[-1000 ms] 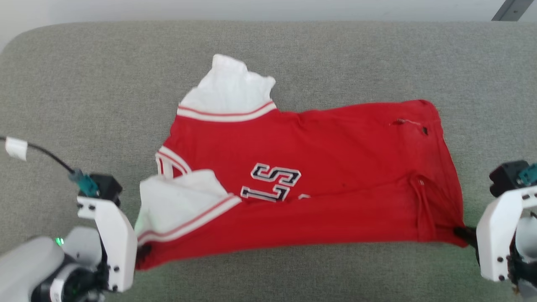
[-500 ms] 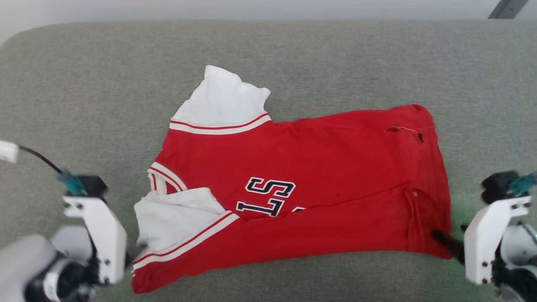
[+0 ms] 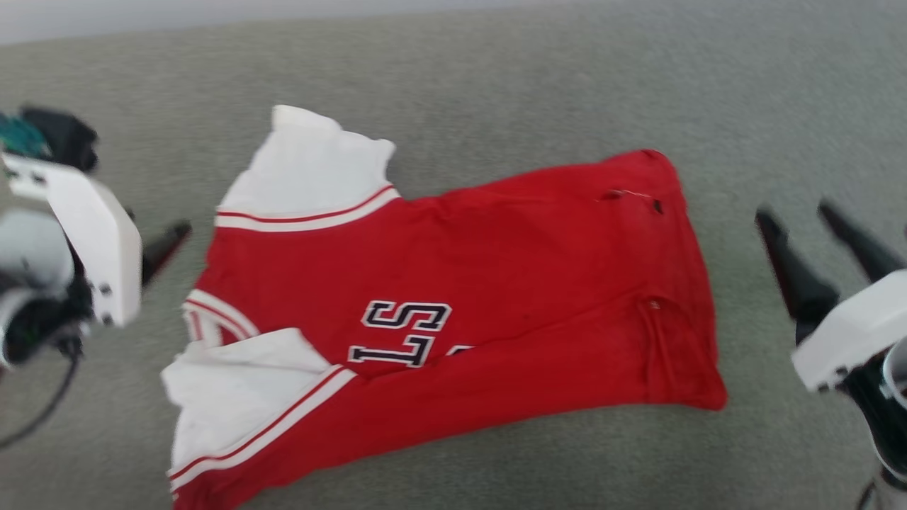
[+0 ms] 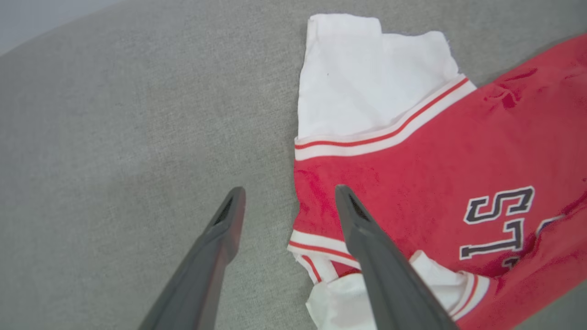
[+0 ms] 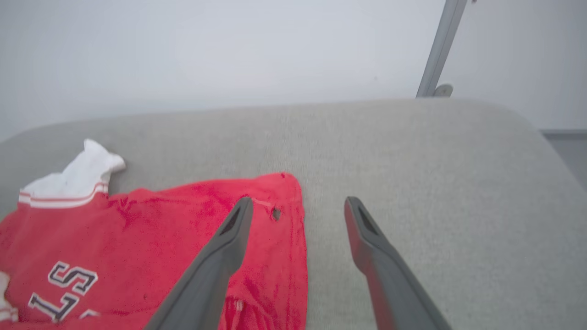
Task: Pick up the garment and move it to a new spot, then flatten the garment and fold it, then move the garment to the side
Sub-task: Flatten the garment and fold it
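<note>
Bare grey surface point(image 3: 496, 78) runs all round the garment point(image 3: 453, 283), widest along the far side and past both ends. The left pincer point(image 4: 289, 192), fingers apart, is just beside the garment's left edge. The right pincer point(image 3: 797, 212), fingers also apart, is over bare surface near the right edge. A metal post point(image 5: 440, 46) rises behind the far right corner.

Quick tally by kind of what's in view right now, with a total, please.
garment: 1, red with white sleeves, lying on the cushion
grippers: 2, the left gripper and the right gripper, both open and off the fabric
grey cushion: 1
metal post: 1
Total: 5
</note>
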Available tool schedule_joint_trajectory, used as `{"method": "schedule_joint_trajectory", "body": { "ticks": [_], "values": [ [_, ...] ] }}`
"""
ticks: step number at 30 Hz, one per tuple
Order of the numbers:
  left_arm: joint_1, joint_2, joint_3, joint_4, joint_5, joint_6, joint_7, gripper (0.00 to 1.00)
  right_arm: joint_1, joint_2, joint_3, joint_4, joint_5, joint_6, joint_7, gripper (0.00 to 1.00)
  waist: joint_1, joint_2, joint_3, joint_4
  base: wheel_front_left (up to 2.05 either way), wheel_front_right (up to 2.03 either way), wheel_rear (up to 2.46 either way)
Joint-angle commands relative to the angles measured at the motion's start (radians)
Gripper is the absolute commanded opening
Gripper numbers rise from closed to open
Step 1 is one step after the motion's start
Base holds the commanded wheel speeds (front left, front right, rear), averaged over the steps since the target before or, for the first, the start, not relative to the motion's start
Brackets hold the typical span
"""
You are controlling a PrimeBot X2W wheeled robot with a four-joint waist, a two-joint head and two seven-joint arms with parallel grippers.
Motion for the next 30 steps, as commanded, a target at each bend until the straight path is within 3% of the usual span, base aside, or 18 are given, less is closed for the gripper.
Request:
{"method": "schedule_joint_trajectory", "body": {
  "ticks": [1,6,13,21,27,28,30],
  "values": [
    [-0.038,-0.015,0.009,0.031,0.024,-0.022,-0.008,1.0,-0.029,0.026,-0.004,-0.011,-0.023,0.0,-0.064,1.0,0.0,0.0,0.03,-0.041,0.0,0.0,0.0],
    [-0.141,-0.059,0.016,0.161,0.069,-0.099,-0.006,1.0,-0.092,0.085,0.016,0.001,-0.084,0.0,-0.265,1.0,0.0,0.0,0.074,-0.109,0.0,0.0,0.0],
    [-0.25,-0.126,0.01,0.352,0.089,-0.143,0.04,1.0,-0.141,0.11,0.071,0.037,-0.092,0.0,-0.405,1.0,0.0,0.0,0.139,-0.184,0.0,0.0,0.0],
    [-0.307,-0.196,0.007,0.529,0.063,-0.154,0.102,1.0,-0.188,0.111,0.109,0.104,-0.072,0.0,-0.409,1.0,0.0,0.0,0.189,-0.215,0.0,0.0,0.0],
    [-0.313,-0.273,-0.031,0.63,0.059,-0.151,0.189,1.0,-0.271,0.111,0.156,0.196,-0.067,0.0,-0.34,1.0,0.0,0.0,0.216,-0.208,0.0,0.0,0.0],
    [-0.312,-0.288,-0.036,0.638,0.054,-0.158,0.203,0.0,-0.292,0.11,0.161,0.22,-0.063,0.0,-0.321,1.0,0.0,0.0,0.219,-0.205,0.0,0.0,0.0],
    [-0.323,-0.306,-0.042,0.651,0.056,-0.166,0.216,0.0,-0.338,0.097,0.196,0.274,-0.062,0.0,-0.274,1.0,0.0,0.0,0.227,-0.198,0.0,0.0,0.0]
  ]
}}
